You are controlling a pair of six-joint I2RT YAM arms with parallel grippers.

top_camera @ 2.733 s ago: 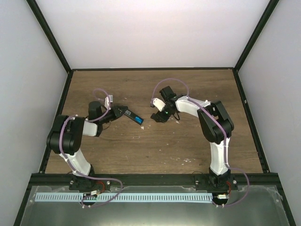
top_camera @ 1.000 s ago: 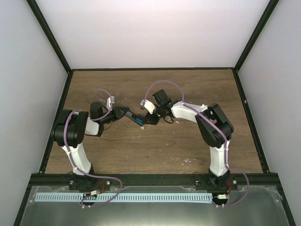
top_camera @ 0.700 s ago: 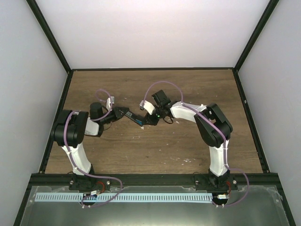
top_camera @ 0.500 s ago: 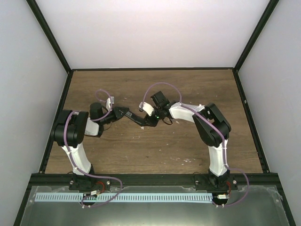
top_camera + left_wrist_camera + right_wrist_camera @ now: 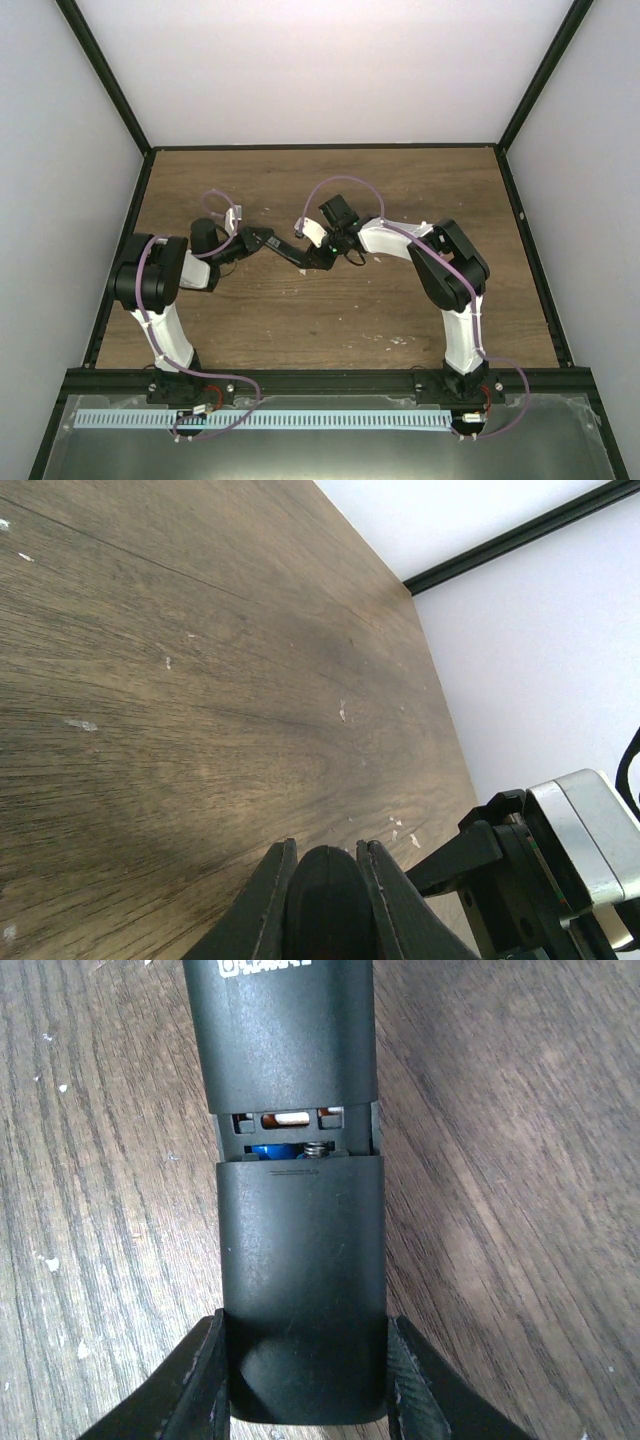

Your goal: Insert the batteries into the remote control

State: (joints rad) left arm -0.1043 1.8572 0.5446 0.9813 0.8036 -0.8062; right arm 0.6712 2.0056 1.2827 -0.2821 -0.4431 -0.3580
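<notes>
The remote control [image 5: 285,247] is a slim black bar held above the table between both grippers. My left gripper [image 5: 262,240] is shut on its left end, which shows as a rounded black end [image 5: 326,900] between my fingers. My right gripper [image 5: 313,256] is shut on the remote's black battery cover [image 5: 300,1290], which lies in line with the remote body [image 5: 285,1030]. A narrow gap stays between cover and body. In that gap a blue battery [image 5: 278,1150] and a spring show. The other battery is hidden under the cover.
Brown wooden table [image 5: 400,190] with small white flecks [image 5: 342,713], inside white walls and a black frame [image 5: 320,147]. The right arm's wrist [image 5: 560,860] shows close by in the left wrist view.
My right gripper has moved left to the remote with the cover. The blue batteries that showed from above are now hidden under it. The left gripper has held almost still.
</notes>
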